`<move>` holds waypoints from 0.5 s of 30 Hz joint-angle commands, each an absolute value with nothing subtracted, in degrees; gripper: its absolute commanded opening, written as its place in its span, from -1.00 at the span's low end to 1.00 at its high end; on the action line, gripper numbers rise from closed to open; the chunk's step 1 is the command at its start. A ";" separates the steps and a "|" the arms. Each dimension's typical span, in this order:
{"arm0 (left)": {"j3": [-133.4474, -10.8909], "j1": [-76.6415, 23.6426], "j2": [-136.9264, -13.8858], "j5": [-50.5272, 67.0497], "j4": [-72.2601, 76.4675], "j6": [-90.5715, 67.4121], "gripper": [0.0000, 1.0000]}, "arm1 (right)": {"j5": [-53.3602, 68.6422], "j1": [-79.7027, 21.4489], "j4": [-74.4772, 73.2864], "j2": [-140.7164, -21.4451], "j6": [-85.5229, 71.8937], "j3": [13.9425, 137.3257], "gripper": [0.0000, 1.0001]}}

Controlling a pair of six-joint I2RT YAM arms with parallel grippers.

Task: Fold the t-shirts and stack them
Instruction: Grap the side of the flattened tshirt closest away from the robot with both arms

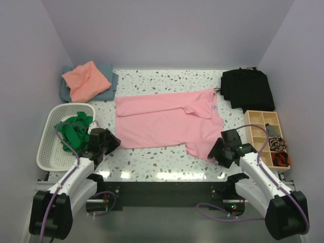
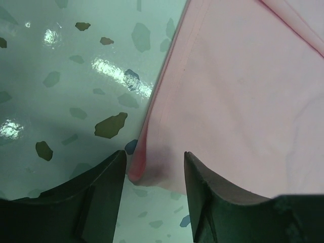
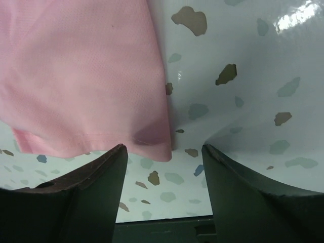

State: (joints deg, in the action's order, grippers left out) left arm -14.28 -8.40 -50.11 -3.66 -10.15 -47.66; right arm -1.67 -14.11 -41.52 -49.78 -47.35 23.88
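**Both grippers open at the near corners of the pink shirt**

At the far left, the white basket (image 1: 49,148) holds the green t-shirt (image 1: 76,132), crumpled, and the left arm's cable crosses in front of part of it. Behind the basket, the salmon-orange t-shirt (image 1: 86,80) lies on the grey-blue t-shirt (image 1: 110,83), so that only the edges of the grey-blue one show.

The left gripper (image 2: 154,162) is released. Its fingers stand apart, and the near left corner of the light pink t-shirt (image 2: 238,101) lies between them, a little curled up. I cannot tell if a finger touches the hem.

The pink shirt lies partly folded on the middle of the speckled table (image 1: 167,81), with its neck toward the right. Bare table stays free along its far edge and along its near edge.

The right gripper (image 3: 163,152) is also released, with a sleeve corner of the pink shirt just in front of the gap between its fingers. From above, this gripper hides the tip of the sleeve.

On the right, a folded black cloth (image 1: 248,88) lies at the far corner. Nearer is a wooden divided tray (image 1: 262,119), and its small contents are too small to make out.
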 commanded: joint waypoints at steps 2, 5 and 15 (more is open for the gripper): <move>-11.34 -8.53 -52.03 -2.37 -11.78 -48.60 -0.03 | -0.70 -14.33 -35.16 -52.20 -48.78 23.12 0.19; -11.51 -8.61 -52.12 -2.64 -12.13 -48.25 -0.17 | -1.14 -14.41 -33.93 -53.35 -48.52 23.20 -0.12; -11.42 -8.61 -51.15 -3.08 -12.30 -48.08 -0.94 | -1.14 -14.41 -31.38 -54.06 -47.20 23.55 -1.00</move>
